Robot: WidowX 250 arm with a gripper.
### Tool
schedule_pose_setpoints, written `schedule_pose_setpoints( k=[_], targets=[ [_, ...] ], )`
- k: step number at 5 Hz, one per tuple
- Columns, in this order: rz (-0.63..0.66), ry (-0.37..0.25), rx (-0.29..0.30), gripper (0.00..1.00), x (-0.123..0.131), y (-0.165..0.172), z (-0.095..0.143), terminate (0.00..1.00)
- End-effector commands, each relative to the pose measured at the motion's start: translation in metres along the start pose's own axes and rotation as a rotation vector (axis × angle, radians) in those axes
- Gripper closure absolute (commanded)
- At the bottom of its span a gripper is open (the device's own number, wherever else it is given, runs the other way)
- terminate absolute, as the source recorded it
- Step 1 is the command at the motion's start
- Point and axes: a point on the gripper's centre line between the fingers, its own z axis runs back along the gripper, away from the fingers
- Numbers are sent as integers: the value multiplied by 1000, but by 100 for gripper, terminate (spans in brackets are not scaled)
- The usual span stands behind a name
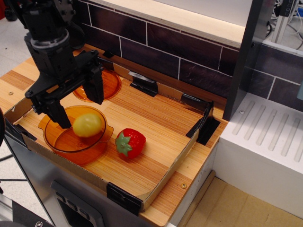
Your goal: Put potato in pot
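Note:
The pale-yellow potato (87,124) lies inside the translucent orange pot (57,140) at the front left of the wooden tray. My gripper (76,100) hangs just above the pot with its two black fingers (97,85) spread wide apart and nothing between them. The potato sits below the fingers and apart from them.
A red toy strawberry (130,143) lies just right of the pot. The orange domed lid (112,81) sits behind the pot, partly hidden by the gripper. A cardboard wall (165,170) with black corner clips rims the tray. A dark tiled wall stands behind.

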Motion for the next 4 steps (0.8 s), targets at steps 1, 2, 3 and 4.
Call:
schedule_pose_setpoints(
  k=[1, 2, 3, 4],
  targets=[
    [28, 10, -82, 0, 2, -32, 57, 0],
    [25, -7, -77, 0, 6, -47, 70, 0],
    [25, -7, -77, 0, 6, -47, 70, 0],
    [25, -7, -77, 0, 6, -47, 70, 100]
  ],
)
